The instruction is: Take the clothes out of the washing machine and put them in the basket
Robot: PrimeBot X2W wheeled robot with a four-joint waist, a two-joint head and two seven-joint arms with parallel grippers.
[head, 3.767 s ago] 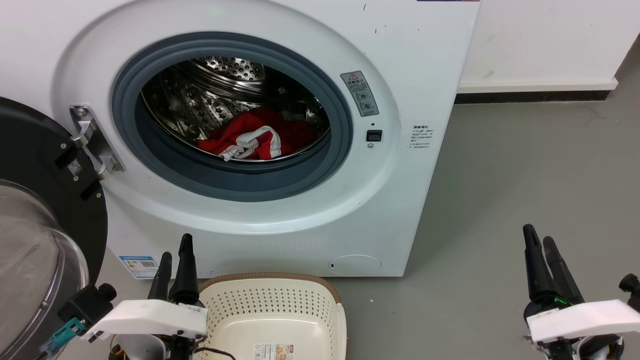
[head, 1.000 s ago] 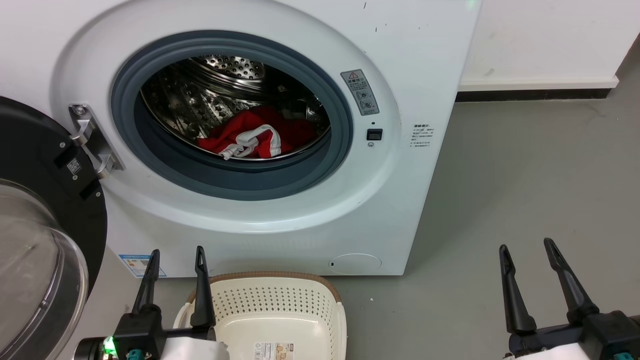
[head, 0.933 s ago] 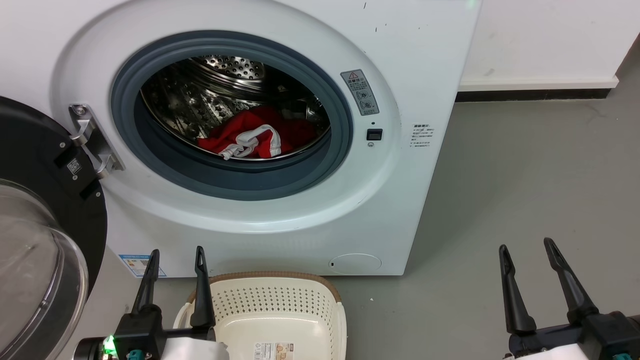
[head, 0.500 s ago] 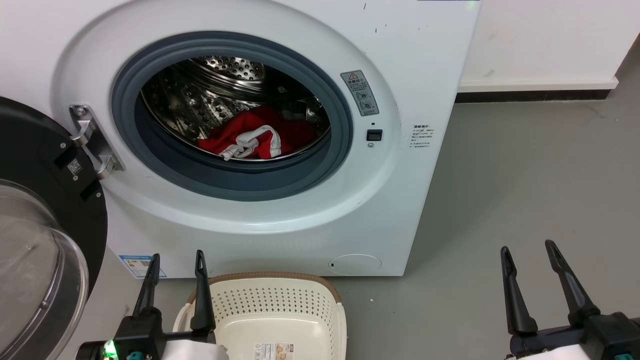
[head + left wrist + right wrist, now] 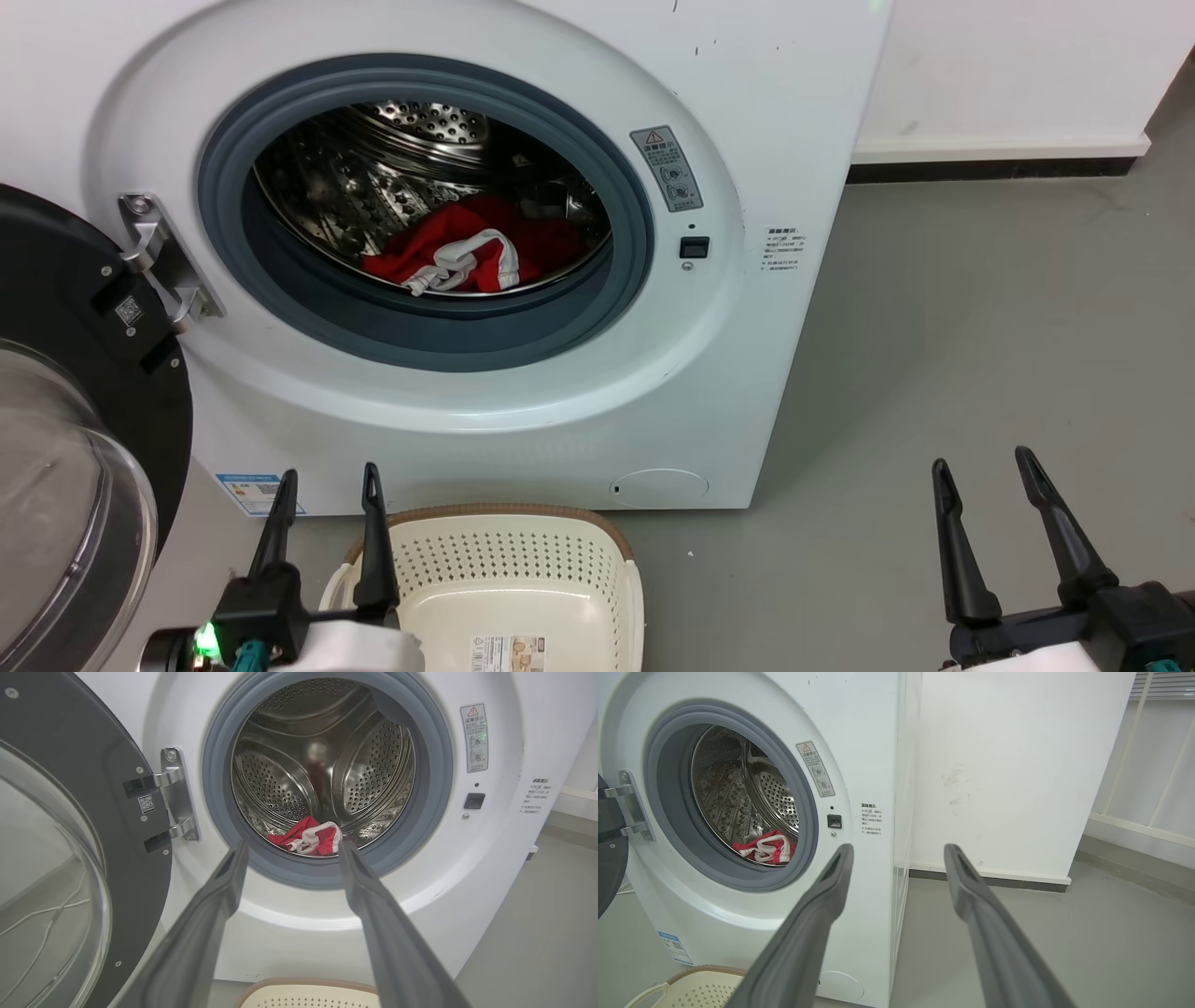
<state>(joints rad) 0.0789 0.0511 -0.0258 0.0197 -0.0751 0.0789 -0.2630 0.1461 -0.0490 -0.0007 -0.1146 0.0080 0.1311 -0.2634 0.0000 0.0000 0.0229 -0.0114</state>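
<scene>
The clothes (image 5: pixel 439 233) lie at 6 o'clock in the drum (image 5: pixel 411 121) of the washing machine (image 5: pixel 747 140). The basket (image 5: pixel 509 511) stands at 6 o'clock below the opening. The left pincer (image 5: pixel 329 473) and right pincer (image 5: pixel 980 458) are both spread apart and empty. Enter with the left pincer through the gasket (image 5: pixel 420 341) centre, clear of its lip, and pinch the bunched white trim (image 5: pixel 471 254).

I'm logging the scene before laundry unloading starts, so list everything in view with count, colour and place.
washing machine: one, white, centre-left
door: one, black-rimmed glass, open at left
clothes: one heap, red and white, bottom of drum
basket: one, cream, brown rim, floor before machine
floor: one, grey, right of machine
wall: one, white, behind at right
left claw: one, dark, open, beside basket
right claw: one, dark, open, lower right
</scene>
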